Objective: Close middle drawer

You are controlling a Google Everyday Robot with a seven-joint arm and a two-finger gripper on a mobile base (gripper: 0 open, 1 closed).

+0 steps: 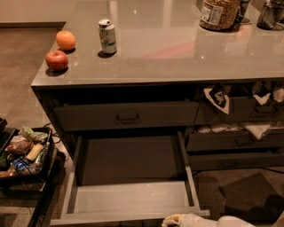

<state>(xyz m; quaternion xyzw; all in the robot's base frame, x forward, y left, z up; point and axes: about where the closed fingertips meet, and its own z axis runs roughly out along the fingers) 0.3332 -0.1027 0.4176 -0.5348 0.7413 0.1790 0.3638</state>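
Note:
The middle drawer is pulled far out under the counter. Its pale grey inner floor shows and it holds nothing. Its front runs along the bottom edge of the view, with the handle out of sight. My gripper, pale and cream-coloured, pokes in at the bottom edge right by the right end of the drawer's front rim. The white arm trails off to the right. The top drawer above is closed and has a small dark handle.
On the grey counter stand a red apple, an orange, a can and a jar. Drawers on the right stand partly open with packets hanging out. A black bin of snacks sits on the floor at left.

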